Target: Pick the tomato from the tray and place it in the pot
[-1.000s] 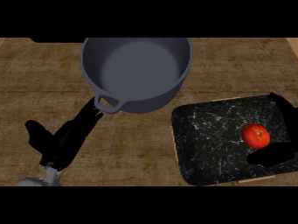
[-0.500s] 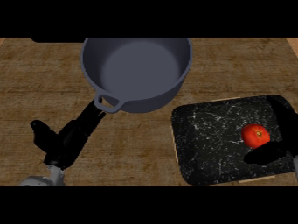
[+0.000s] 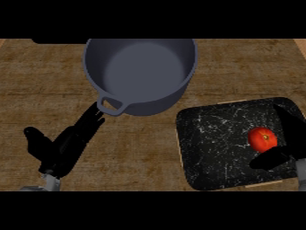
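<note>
Tomato (image 3: 262,138) upright, stem-end up, on tray (image 3: 215,143)

Dim, even light, no hard shadows. Soft sheen inside the grey metal pot (image 3: 141,72); black hands merge with black speckled tray (image 3: 212,148). No blur.

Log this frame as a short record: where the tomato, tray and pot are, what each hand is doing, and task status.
tomato: on the tray's right part, not lifted
tray: dark, speckled, lower right of the counter
pot: grey, nothing inside, top centre, handle toward the lower left
right hand: over the tray's right edge, fingers and thumb around the tomato, closure not clear
left hand: open, fingers straight, tips near the pot's handle
status: tomato not yet in the pot
</note>
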### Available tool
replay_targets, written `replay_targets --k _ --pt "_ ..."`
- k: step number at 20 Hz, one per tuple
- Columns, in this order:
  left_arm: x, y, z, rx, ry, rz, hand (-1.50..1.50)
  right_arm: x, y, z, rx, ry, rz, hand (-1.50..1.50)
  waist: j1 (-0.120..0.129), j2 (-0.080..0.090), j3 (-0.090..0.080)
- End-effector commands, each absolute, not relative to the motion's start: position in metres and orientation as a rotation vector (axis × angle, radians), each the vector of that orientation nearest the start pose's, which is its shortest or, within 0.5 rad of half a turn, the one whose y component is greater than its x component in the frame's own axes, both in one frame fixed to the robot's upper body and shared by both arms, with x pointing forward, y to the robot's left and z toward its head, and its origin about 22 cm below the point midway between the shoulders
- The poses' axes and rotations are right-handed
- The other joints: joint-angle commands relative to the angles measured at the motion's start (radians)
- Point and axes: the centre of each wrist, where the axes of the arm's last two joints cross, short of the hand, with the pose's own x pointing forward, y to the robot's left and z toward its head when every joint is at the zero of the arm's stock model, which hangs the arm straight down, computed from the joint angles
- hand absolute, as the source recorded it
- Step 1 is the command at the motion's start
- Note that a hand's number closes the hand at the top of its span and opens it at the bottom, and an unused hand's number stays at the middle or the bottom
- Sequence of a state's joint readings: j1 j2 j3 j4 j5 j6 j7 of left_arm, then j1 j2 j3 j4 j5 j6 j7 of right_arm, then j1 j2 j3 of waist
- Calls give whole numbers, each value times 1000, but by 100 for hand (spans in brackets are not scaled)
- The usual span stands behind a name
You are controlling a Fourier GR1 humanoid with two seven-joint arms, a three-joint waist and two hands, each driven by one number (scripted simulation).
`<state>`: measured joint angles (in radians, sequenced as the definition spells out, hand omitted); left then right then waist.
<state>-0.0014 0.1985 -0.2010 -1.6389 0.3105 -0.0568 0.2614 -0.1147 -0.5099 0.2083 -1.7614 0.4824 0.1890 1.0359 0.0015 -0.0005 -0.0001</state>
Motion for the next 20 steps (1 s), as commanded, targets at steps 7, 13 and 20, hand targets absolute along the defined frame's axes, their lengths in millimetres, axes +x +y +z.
replay_targets --k 7,13,20 --pt "250 234 28 -245 -1335 -144 0 258 -267 54 -877 -646 640 -150 -1 0 0" --pt "236 226 30 -254 -1326 -146 0 255 -275 47 -796 -763 708 150 0 0 0" --pt "241 241 18 -282 -1327 -147 0 255 -213 56 -810 -799 772 150 0 0 -1"
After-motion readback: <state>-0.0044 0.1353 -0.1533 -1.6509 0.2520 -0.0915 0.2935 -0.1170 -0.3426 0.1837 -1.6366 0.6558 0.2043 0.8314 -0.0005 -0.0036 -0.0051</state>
